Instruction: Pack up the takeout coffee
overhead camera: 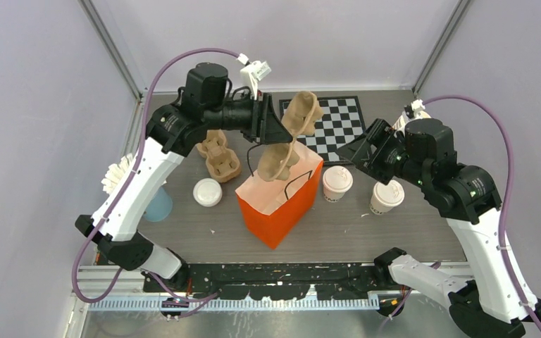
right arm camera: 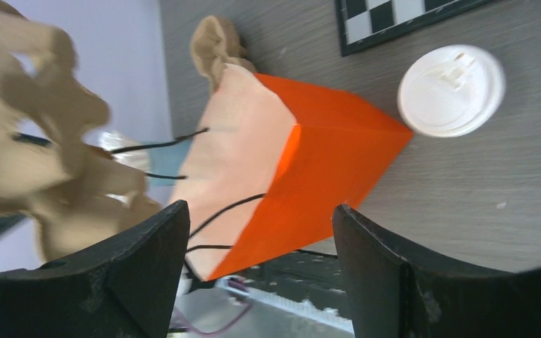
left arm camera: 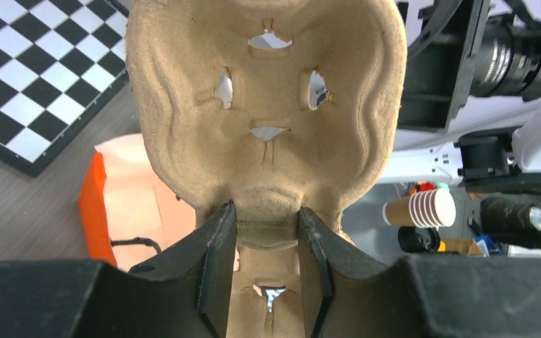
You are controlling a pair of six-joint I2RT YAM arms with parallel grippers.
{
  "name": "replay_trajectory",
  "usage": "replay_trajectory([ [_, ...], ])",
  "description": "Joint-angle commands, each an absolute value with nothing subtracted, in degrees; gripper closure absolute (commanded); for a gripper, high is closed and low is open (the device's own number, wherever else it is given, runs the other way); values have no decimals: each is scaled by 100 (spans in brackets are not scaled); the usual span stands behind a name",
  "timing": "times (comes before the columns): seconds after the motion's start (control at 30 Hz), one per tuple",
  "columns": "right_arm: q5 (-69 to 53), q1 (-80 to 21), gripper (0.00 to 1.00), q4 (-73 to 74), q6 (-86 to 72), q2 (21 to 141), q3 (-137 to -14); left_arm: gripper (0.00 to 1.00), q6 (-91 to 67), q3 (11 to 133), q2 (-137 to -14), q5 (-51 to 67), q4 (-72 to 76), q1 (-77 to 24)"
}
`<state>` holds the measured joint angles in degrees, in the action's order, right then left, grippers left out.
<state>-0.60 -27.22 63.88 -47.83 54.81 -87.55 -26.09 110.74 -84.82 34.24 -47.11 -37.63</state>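
Two takeout coffees, small white cups with sip lids, stand on the table: one (overhead camera: 337, 183) just right of the orange paper bag (overhead camera: 278, 204), one (overhead camera: 387, 197) further right; a flat stack of lids lies left of the bag. My left gripper (overhead camera: 271, 127) is shut on a brown pulp cup carrier (overhead camera: 292, 137), which hangs tilted over the bag's open mouth. In the left wrist view the fingers pinch the carrier (left arm camera: 268, 105) at its middle ridge. My right gripper (overhead camera: 356, 151) hovers open and empty above the nearest coffee (right arm camera: 451, 91), facing the bag (right arm camera: 324, 155).
A stack of pulp carriers (overhead camera: 218, 155) lies behind the bag on the left. A checkerboard (overhead camera: 331, 120) lies at the back. A pale blue cup (overhead camera: 156, 204) and a white ribbed stack (overhead camera: 116, 176) sit at the left edge.
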Motion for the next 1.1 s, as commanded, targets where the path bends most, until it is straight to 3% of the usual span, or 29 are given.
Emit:
replay_trajectory([
  [0.0,-547,-2742,25,5797,-6537,5487,-8733,70,-2283,11055,-8305,3459,-4960,-3853],
  [0.27,-430,-2816,34,5709,-7470,5523,-8626,71,-1810,11075,-8352,3114,-5700,-3917],
  [0.8,687,-4493,36,5615,-8187,6174,-8793,72,-1468,10854,-8386,2564,-6104,-4165],
  [1.07,722,-4623,54,5532,-8212,6097,-8684,74,-1418,10829,-8405,2323,-6247,-4244],
])
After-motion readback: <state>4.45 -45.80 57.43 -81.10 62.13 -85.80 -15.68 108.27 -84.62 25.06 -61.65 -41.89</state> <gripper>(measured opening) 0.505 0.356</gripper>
